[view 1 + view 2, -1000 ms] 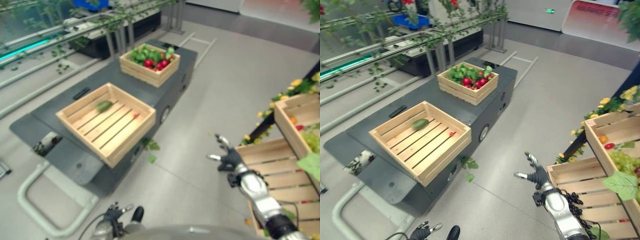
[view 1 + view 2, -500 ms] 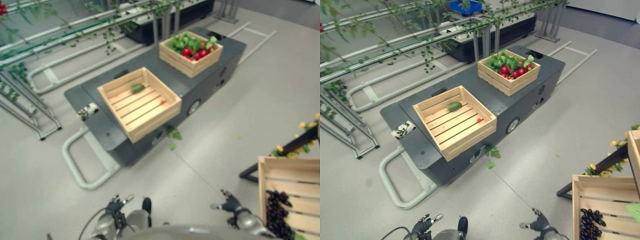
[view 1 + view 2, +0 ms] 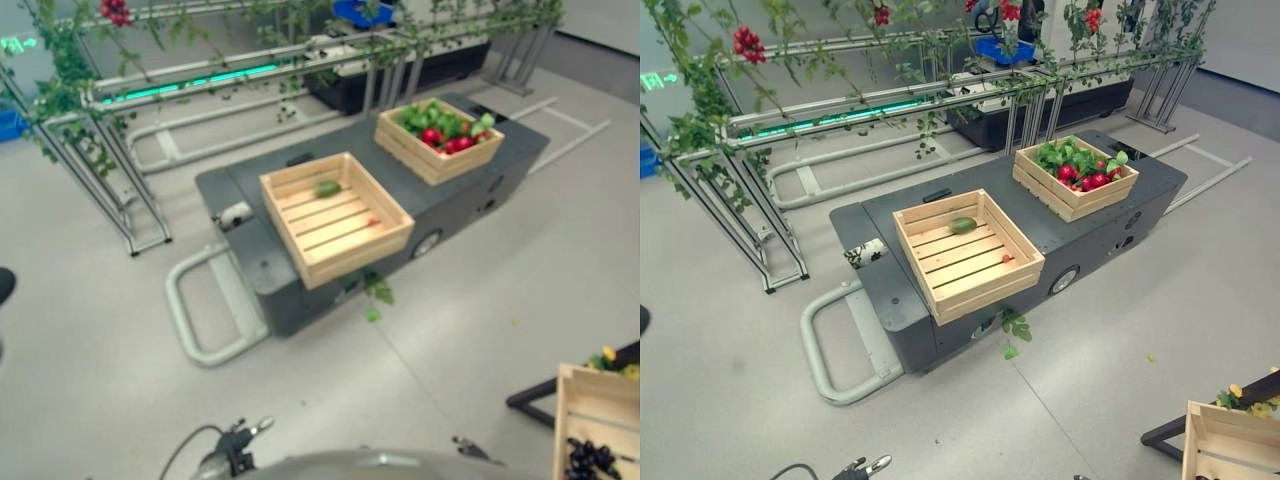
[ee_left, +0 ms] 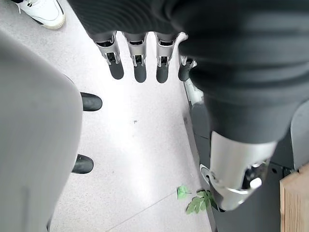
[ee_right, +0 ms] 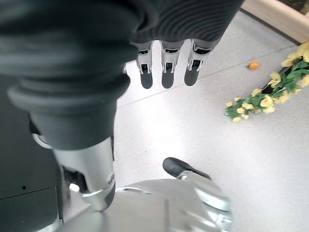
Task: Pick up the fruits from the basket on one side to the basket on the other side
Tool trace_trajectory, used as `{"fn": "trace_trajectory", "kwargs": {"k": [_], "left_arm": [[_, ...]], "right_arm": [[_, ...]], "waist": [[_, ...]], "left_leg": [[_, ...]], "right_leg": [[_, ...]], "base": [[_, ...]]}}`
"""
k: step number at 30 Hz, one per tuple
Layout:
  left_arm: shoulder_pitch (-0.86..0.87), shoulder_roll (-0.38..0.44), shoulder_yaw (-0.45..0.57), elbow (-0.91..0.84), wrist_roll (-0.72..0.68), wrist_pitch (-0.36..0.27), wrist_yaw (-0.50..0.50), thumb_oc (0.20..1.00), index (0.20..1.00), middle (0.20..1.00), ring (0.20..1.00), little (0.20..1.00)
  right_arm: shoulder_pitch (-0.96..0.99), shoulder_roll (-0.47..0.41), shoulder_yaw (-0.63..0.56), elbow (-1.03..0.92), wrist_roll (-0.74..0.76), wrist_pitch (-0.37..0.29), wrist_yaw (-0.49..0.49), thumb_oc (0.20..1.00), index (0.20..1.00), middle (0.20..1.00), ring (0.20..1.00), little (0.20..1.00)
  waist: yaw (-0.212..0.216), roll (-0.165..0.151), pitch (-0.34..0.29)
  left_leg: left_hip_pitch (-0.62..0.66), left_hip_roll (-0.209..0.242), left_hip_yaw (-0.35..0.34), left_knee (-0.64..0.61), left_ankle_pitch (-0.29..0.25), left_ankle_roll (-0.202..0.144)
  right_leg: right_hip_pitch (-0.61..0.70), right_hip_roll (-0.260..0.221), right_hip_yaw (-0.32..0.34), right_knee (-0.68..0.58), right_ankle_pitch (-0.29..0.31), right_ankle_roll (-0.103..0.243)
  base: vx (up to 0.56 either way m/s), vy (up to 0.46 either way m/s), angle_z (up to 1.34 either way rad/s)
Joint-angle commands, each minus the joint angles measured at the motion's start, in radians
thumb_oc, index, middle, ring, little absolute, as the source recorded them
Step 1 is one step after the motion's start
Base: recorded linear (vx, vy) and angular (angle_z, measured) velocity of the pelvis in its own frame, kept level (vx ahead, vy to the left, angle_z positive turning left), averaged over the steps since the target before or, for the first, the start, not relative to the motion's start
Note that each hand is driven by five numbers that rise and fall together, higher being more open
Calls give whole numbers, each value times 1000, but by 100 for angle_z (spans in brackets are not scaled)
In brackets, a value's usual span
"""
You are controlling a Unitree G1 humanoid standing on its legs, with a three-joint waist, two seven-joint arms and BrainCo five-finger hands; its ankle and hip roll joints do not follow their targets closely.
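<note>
A dark cart [image 3: 890, 300] stands on the floor, carrying two wooden crates. The near crate [image 3: 967, 255] holds a green fruit [image 3: 962, 225] at its far side and a small red fruit [image 3: 1006, 258] toward its 4 o'clock edge. The far crate [image 3: 1075, 176], at 2 o'clock from it, is heaped with red fruits [image 3: 1085, 178] and green leaves. The left hand [image 4: 140, 60] hangs with fingers straight and relaxed, holding nothing. The right hand [image 5: 166, 65] likewise hangs loose and empty over the floor, near yellow flowers [image 5: 270, 94] and a small orange fruit [image 5: 253, 65].

dark cart [image 3: 900, 305] | metal racks with vines [image 3: 760, 130] (behind) | yellow flowers [image 5: 263, 99]
</note>
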State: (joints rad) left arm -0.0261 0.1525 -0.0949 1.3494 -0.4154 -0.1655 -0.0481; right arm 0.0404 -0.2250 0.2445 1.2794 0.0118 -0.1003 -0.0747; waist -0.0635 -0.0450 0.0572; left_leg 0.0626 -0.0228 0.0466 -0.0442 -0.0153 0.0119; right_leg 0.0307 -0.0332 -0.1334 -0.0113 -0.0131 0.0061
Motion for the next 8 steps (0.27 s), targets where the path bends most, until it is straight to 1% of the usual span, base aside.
{"fn": "trace_trajectory", "kwargs": {"k": [1, 2, 3, 4, 5, 6, 7, 8], "left_arm": [[-19, -27, 15, 16, 17, -10, -4, 1000, 1000, 1000, 1000, 1000], [-19, -27, 15, 16, 17, -10, -4, 1000, 1000, 1000, 1000, 1000], [-30, -16, 9, 22, 28, -10, -1, 1000, 1000, 1000, 1000, 1000], [-35, -8, 7, 26, 37, -9, 1, 1000, 1000, 1000, 1000, 1000], [-36, -2, 9, 30, 46, -9, 4, 1000, 1000, 1000, 1000, 1000], [-34, 0, 12, 34, 54, -10, 7, 1000, 1000, 1000, 1000, 1000], [-33, -1, 15, 37, 55, -9, 9, 1000, 1000, 1000, 1000, 1000], [-33, 0, 17, 39, 62, -6, 13, 1000, 1000, 1000, 1000, 1000]], "right_arm": [[-37, 13, 24, 7, 9, -7, -2, 1000, 1000, 1000, 1000, 1000], [-37, 13, 24, 7, 9, -7, -2, 1000, 1000, 1000, 1000, 1000], [-38, 20, 22, 0, 20, -10, -4, 1000, 1000, 1000, 1000, 1000], [-36, 22, 21, -2, 25, -14, -5, 1000, 1000, 1000, 1000, 1000], [-31, 25, 19, 1, 32, -15, -4, 1000, 1000, 1000, 1000, 1000], [-25, 27, 16, 9, 34, -14, -2, 1000, 1000, 1000, 1000, 1000], [-25, 29, 14, 18, 32, -11, -1, 1000, 1000, 1000, 1000, 1000], [-24, 33, 16, 26, 21, -9, 0, 1000, 1000, 1000, 1000, 1000]], "waist": [[-5, -14, -18], [-5, -14, -18], [-19, -17, -10], [-28, -20, -8], [-30, -21, -10], [-27, -23, -16], [-23, -20, -19], [-14, -22, -24]], "left_leg": [[-18, -26, -15, -1, -68, -28], [-18, -26, -15, -1, -68, -28], [-25, -28, -29, 5, -61, -21], [-32, -29, -39, 12, -58, -16], [-38, -29, -43, 19, -57, -14], [-42, -30, -46, 19, -57, -11], [-45, -26, -45, 21, -57, -10], [-46, -24, -40, 21, -58, -7]], "right_leg": [[-57, -11, 82, 38, -46, 77], [-57, -11, 82, 38, -46, 77], [-87, 2, 148, 77, -50, 89], [-100, 20, 205, 101, -58, 92], [-105, 33, 246, 117, -68, 90], [-102, 30, 256, 115, -72, 90], [-101, 19, 246, 120, -72, 96], [-95, 9, 212, 123, -71, 98]], "base": [[-40, 93, 7], [-82, 134, 2], [-80, 124, -2], [-95, 139, -5], [-38, 57, 6], [-20, 10, 16], [-8, -15, 27], [-14, -27, 24]]}}
